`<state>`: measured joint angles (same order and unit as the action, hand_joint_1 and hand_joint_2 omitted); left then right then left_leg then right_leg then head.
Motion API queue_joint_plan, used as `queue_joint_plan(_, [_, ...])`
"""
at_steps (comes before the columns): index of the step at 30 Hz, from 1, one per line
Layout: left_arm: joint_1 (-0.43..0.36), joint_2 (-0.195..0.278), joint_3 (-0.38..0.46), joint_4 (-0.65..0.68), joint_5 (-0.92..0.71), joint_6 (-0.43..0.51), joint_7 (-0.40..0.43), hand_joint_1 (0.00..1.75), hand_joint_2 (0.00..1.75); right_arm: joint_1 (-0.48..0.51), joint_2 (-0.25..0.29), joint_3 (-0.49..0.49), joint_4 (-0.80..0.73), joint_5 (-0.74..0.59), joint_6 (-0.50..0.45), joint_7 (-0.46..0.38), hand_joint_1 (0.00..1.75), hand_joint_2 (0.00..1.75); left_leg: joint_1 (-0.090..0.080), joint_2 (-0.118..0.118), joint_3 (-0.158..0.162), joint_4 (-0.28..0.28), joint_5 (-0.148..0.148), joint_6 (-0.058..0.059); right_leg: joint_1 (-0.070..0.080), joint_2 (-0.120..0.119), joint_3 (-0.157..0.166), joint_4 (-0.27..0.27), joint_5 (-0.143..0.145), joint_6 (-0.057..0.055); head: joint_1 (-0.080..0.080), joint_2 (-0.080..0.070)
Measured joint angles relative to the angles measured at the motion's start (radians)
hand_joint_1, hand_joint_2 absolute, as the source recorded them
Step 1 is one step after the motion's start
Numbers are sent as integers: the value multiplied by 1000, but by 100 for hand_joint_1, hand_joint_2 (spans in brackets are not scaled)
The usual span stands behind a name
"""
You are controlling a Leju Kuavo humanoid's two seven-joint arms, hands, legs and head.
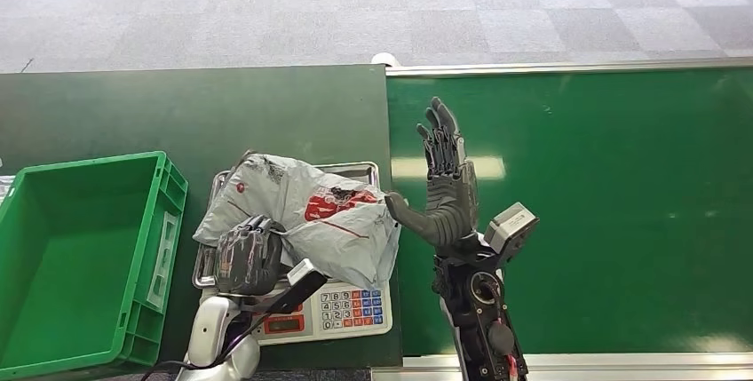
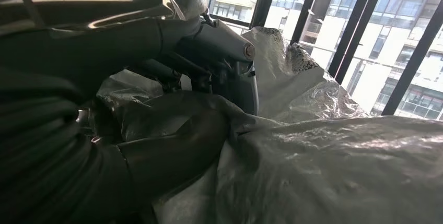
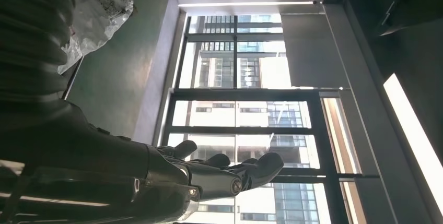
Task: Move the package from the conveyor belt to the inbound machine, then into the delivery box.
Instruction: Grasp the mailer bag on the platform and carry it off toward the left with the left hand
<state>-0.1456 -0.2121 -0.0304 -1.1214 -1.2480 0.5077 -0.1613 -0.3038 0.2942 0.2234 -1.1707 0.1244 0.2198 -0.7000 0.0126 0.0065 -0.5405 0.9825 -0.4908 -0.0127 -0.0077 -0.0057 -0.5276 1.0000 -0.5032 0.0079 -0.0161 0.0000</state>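
The package (image 1: 306, 217), a crumpled grey plastic mailer bag with red print, is lying on the scale (image 1: 330, 308), its long axis slanting away from the left hand (image 1: 247, 255) toward the right hand (image 1: 447, 187). The left hand is gripping its near corner, while the right hand is hovering beside it, fingers spread and holding nothing.

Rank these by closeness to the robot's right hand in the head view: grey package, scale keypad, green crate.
1. Grey package: just beside the right hand, toward the robot's left.
2. Scale keypad: lower, under the package's near edge.
3. Green crate: far left.
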Motion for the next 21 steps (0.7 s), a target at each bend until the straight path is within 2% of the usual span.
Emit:
queue_joint_plan(7, [1,0,2,2,26,-3,-27,175,175,3,-2,-8,0,-2,-1,0,0,175,0,0,0,0,0,0,0,0,1,0,0,0,0,0])
queue_joint_plan(10, [4,-1,4,1,67,5,-68,175,175,5,-3,-10,0,-3,-2,0,0,175,0,0,0,0,0,0,0,0,1,0,0,0,0,0])
queue_joint_plan(12, [12,-2,5,-8,131,15,-125,175,175,6,-3,-11,0,-4,-2,0,0,175,0,0,0,0,0,0,0,0,0,0,0,0,0,0])
queue_joint_plan(15, [44,-5,5,-55,302,31,-255,175,175,7,-3,-11,1,-5,-4,0,0,175,0,0,-1,0,0,0,0,0,-1,0,0,0,0,0])
queue_joint_plan(18, [89,-9,6,-147,492,59,-406,175,175,7,-3,-11,5,-8,-10,0,0,175,0,0,-3,0,0,0,0,0,-2,0,0,0,0,0])
queue_joint_plan(21, [136,-10,2,-260,576,109,-505,175,175,6,-3,-11,12,-13,-15,0,0,175,0,0,-4,0,0,0,0,0,-4,0,0,0,0,0])
